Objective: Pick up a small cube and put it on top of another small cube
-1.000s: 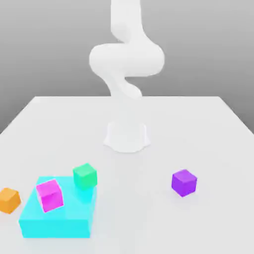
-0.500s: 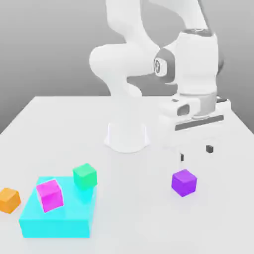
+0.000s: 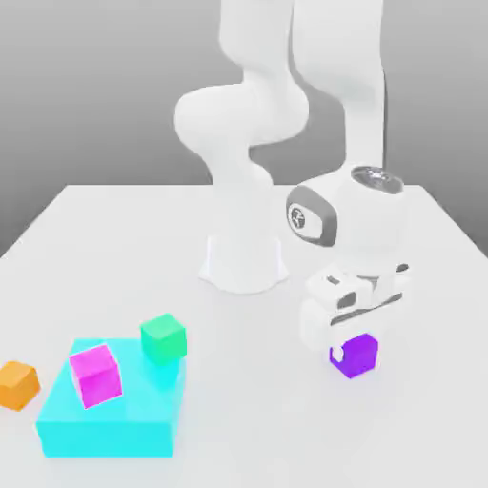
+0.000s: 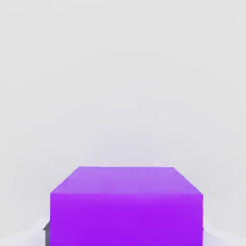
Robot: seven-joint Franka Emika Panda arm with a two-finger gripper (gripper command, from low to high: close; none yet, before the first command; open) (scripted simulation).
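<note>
Supporting purple cube (image 3: pixel 356 356): white tabletop (image 3: pixel 257 410), grey backdrop (image 3: pixel 95 105).

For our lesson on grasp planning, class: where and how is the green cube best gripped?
Probably by two opposite upright side faces, with the end effector coming from above. The green cube has flat parallel sides and an uncovered top; on the cyan block, its base is likely harder to reach.
</note>
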